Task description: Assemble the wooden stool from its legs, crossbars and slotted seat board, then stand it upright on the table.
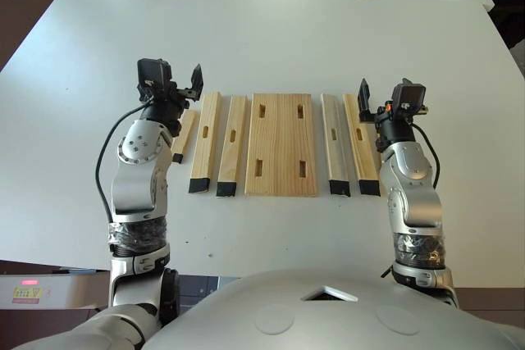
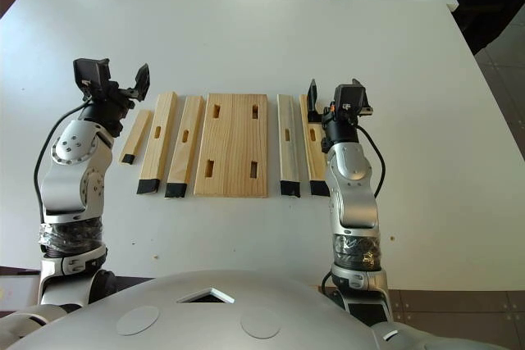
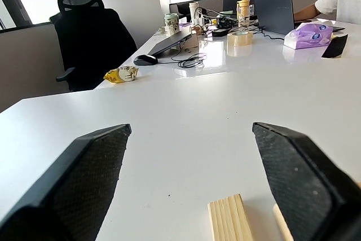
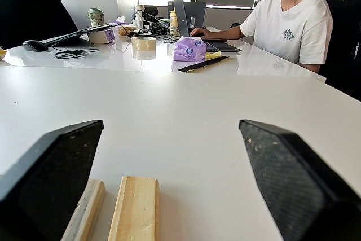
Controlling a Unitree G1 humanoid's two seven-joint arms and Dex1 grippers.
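Seat board: the slotted seat board (image 1: 281, 144) lies flat at the middle of the white table (image 1: 287, 38), its four slots facing up, two toward the far end and two toward the near end.

Left legs: two legs (image 1: 205, 142) (image 1: 232, 146) lie side by side just to the robot's left of the board, parallel to its long edges, each with one slot and a black near end.

Right legs: two more legs (image 1: 333, 143) (image 1: 361, 143) lie close together just to the board's right, black ends also toward the robot.

Crossbar: one short crossbar (image 1: 184, 135) rests flat beside the outermost left leg, angled slightly, with a dark near tip.

Stool: unassembled, every piece seen lying loose and separate on the tabletop.

Left gripper: the left gripper (image 3: 190, 139) is poised over the far end of the short crossbar, fingers spread wide and holding nothing.

Right gripper: the right gripper (image 4: 170, 128) hangs at the far end of the outermost right leg, fingers likewise apart and empty.

Behind: a second white desk adjoins the far edge, carrying a purple tissue pack (image 4: 189, 49), a tape roll (image 4: 144, 43), a laptop (image 4: 186, 7), a mouse (image 3: 146, 59) and a yellow wrapper (image 3: 121, 74).

Room: a black office chair (image 3: 90, 38) stands past that desk.
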